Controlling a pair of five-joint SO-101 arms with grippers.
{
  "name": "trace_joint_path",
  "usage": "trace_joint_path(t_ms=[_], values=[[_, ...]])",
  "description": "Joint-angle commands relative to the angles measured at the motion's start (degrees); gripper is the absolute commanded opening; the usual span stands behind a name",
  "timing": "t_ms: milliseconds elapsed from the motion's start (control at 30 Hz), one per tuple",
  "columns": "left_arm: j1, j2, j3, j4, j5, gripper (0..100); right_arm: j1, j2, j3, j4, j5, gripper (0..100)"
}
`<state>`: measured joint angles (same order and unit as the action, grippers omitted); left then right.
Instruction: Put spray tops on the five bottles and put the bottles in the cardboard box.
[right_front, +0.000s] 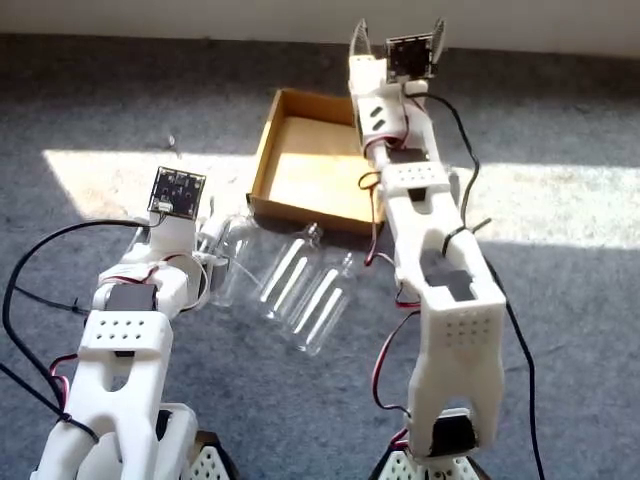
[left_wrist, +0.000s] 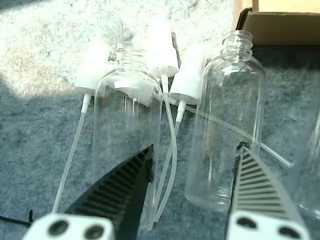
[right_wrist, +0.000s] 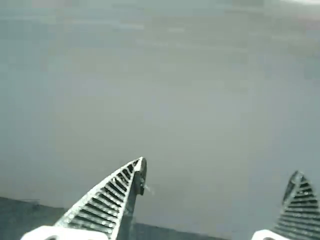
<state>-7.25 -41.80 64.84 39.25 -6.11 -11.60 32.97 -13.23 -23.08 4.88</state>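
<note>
High view first: the cardboard box (right_front: 262, 150) sits open on the grey carpet (right_front: 580, 320), partly in a patch of sunlight. Three clear bottles (right_front: 290, 268) lie on their sides on the carpet, side by side, just outside the box's near wall. The left arm (right_front: 125, 340) is bent low over the leftmost of them, its fingers hidden under its own wrist. The right arm (right_front: 460, 340) stretches out alongside the box. The right gripper (right_front: 401, 28) is up beyond the box's far corner, jaws spread wide, nothing between them.

Left wrist view now: the left gripper (left_wrist: 196, 149) is partly open and holds nothing, its black ribbed fingers (left_wrist: 125, 185) hanging over two bottles. The first bottle (left_wrist: 127, 120) lies under one finger, and the second bottle (left_wrist: 232, 110) lines up with the gap. Both threaded necks are bare and point away from the gripper. White spray tops (left_wrist: 162, 50) with thin dip tubes, at least four, lie loose around the first bottle's neck. A corner of the box (left_wrist: 280, 25) shows just past the second bottle's neck.

Right wrist view: the right gripper (right_wrist: 219, 167) is open wide and carrying nothing, set against a pale wall (right_wrist: 160, 75).
</note>
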Motion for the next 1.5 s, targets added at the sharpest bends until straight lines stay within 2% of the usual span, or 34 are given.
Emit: trace_joint_path(t_ms=[0, 167, 367, 600, 700, 833, 933, 1067, 1333, 1467], values=[[-0.92, -0.84, -0.40, -1.14, -0.35, 25, -0.84, -8.84, -3.47, 3.30, -0.18, 37.4], [-1.01, -0.84, -0.40, -1.14, -0.35, 25, -1.10, -17.54, -8.31, 17.54, -0.18, 37.2], [-1.98, -0.84, -0.31, -1.14, -0.35, 25, -3.30, -33.63, -10.07, 47.78, -0.44, 37.2], [-4.00, -0.84, -0.31, -1.14, -0.09, 25, -11.82, -50.86, -5.41, 85.93, -0.53, 37.2], [-3.91, -0.84, -0.22, -1.14, -0.09, 25, -17.71, -55.87, 0.31, 94.37, -0.53, 37.2], [-4.00, -0.84, -0.22, -1.14, -0.09, 25, -24.84, -60.97, 11.30, 96.75, -2.90, 37.2], [-3.91, -0.84, -0.22, -1.14, -0.09, 25, -25.19, -62.90, 22.02, 96.04, -14.33, 37.2], [-3.82, -0.84, -0.22, -1.14, -0.18, 25, -23.43, -62.90, 34.86, 86.29, -26.11, 37.2], [-3.74, -0.75, -0.13, -1.14, -0.26, 25, -22.37, -62.81, 47.78, 78.81, -28.84, 37.2], [-3.74, -0.75, -0.13, -1.14, -0.26, 25, -19.21, -62.81, 55.52, 73.54, -35.16, 37.2]])
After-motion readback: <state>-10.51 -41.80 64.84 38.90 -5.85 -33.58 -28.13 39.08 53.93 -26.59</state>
